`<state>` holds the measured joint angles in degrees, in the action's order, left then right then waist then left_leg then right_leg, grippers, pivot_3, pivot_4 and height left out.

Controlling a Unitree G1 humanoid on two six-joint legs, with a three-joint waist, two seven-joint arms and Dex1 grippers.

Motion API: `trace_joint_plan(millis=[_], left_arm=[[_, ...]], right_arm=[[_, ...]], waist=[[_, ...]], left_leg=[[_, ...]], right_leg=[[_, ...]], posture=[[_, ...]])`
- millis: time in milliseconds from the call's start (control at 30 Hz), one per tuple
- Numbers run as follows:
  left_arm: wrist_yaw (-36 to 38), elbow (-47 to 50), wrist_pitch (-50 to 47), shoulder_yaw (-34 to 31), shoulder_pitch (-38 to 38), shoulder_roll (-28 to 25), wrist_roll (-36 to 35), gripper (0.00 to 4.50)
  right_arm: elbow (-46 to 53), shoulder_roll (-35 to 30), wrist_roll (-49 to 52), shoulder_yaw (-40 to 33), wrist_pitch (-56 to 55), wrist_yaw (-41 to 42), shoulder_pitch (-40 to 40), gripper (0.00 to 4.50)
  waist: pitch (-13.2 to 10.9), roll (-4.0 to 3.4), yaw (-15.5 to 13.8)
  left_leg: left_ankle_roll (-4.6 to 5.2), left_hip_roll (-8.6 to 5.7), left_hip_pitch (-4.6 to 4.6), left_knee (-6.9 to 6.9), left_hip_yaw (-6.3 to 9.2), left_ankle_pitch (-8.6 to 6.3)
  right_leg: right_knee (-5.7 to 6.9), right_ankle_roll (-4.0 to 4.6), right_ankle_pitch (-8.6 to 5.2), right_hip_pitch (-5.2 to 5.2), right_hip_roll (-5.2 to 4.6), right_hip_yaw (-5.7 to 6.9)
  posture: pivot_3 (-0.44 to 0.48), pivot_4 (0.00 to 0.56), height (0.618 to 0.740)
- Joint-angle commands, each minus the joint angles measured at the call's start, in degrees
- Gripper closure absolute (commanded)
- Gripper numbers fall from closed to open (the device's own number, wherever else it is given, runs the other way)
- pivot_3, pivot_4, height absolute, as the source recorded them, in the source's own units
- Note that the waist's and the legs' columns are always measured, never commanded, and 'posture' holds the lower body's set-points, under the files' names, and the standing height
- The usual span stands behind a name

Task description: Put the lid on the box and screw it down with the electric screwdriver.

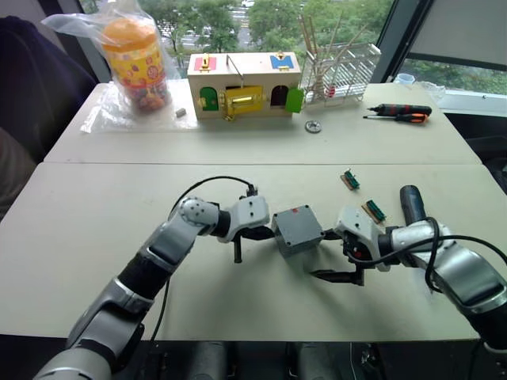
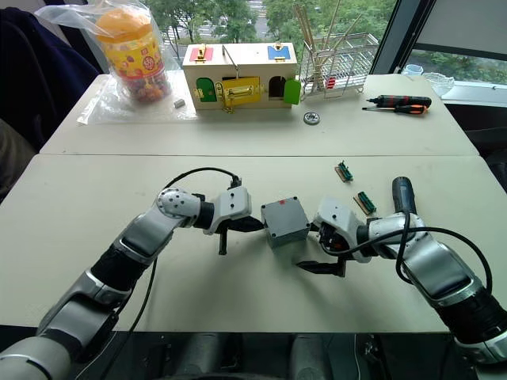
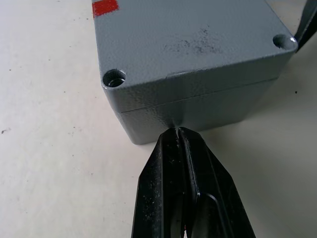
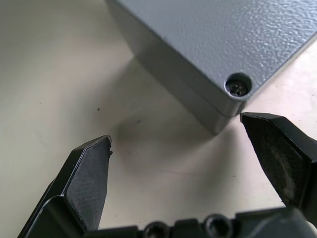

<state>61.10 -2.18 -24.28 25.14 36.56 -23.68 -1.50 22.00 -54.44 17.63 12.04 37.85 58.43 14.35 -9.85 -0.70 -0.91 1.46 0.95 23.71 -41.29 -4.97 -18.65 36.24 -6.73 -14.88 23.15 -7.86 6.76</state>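
Note:
The grey box [image 1: 299,237] stands mid-table with the lid [image 3: 198,39] lying flat on top of it; a seam runs between them and a red mark sits on the lid. One corner hole holds a screw [image 4: 237,87]. My left gripper [image 1: 266,234] is shut, and its tip touches the box's left side just below the seam. On the box's right, my right gripper [image 1: 326,255] is open, with the box's near corner just ahead of its fingertips [image 4: 270,134]. The electric screwdriver [image 1: 412,204] lies on the table behind my right wrist.
At the table's back stand a wooden box with coloured doors [image 1: 244,83], a bagged jar [image 1: 136,59] and a wire rack [image 1: 341,71]. Hand screwdrivers [image 1: 400,112] lie back right, a metal washer [image 1: 314,127] near the rack, and two small green boards [image 1: 350,180] beyond my right gripper.

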Motion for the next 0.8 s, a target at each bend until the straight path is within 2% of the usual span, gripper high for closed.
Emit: trace_joint_plan(millis=[33, 667, 800], left_arm=[[-0.2, -0.2, 2.2, -0.2, 1.5, 0.8, 0.0, 4.5], [-2.6, -4.1, 5.2, -0.6, 2.7, 2.3, 1.7, 4.5], [-2.6, -3.4, 4.8, -0.7, 2.5, 2.2, 1.5, 4.5]], right_arm=[[4.3, 0.6, 1.6, -2.5, 1.7, -1.3, -1.4, 0.02], [6.7, 2.5, 4.7, -5.9, 5.9, -4.8, -4.3, 0.02], [7.3, 1.9, 6.4, -8.4, 7.4, -5.3, -5.3, 0.02]], waist=[[0.0, 0.0, 0.0], [0.0, 0.0, -0.1], [0.0, 0.01, -0.1]], left_leg=[[0.0, 0.0, 0.0, 0.0, 0.0, 0.0], [0.0, -0.01, 0.0, -0.01, 0.01, 0.0], [0.0, -0.01, 0.0, -0.01, 0.0, 0.0]], right_leg=[[0.0, 0.0, 0.0, 0.0, 0.0, 0.0], [0.01, 0.0, 0.0, 0.0, 0.0, 0.0], [0.01, 0.0, 0.0, 0.0, 0.0, 0.0]], posture=[[0.0, 0.15, 0.708], [0.0, 0.15, 0.708], [0.0, 0.15, 0.708]])
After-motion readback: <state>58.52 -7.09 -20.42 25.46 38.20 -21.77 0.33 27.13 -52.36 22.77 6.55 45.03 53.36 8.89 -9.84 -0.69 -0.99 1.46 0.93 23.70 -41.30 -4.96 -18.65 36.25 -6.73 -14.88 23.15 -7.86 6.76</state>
